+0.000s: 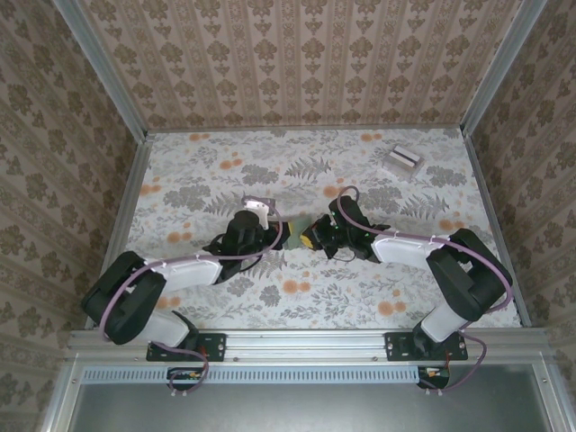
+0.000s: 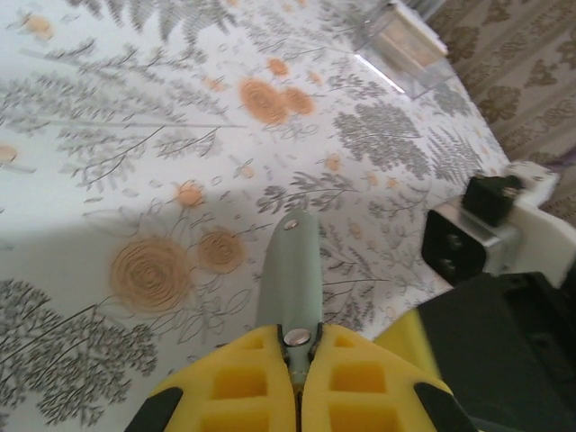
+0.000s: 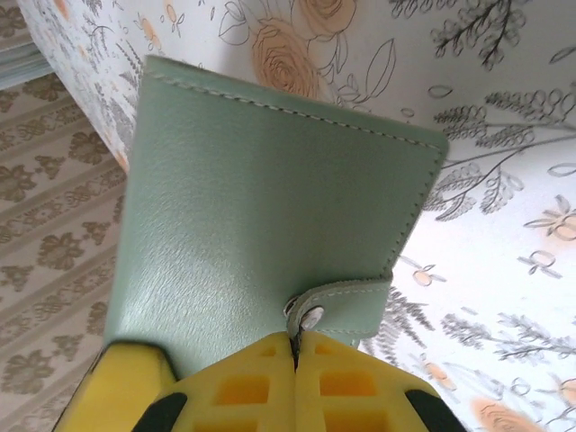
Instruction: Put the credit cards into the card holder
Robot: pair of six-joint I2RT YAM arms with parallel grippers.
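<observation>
On floral tabletop [image 1: 360,171], patterned walls [image 1: 297,54] around | left and right jaws each clamp card holder [image 3: 270,207]

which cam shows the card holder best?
Right wrist: the card holder shows its broad green face, close up. Left wrist sees it edge-on, a thin strip. Top external shows a small, distant green patch.

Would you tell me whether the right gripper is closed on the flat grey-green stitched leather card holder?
Yes, the right gripper has its yellow fingers pressed together on the card holder beside the snap tab.
</observation>
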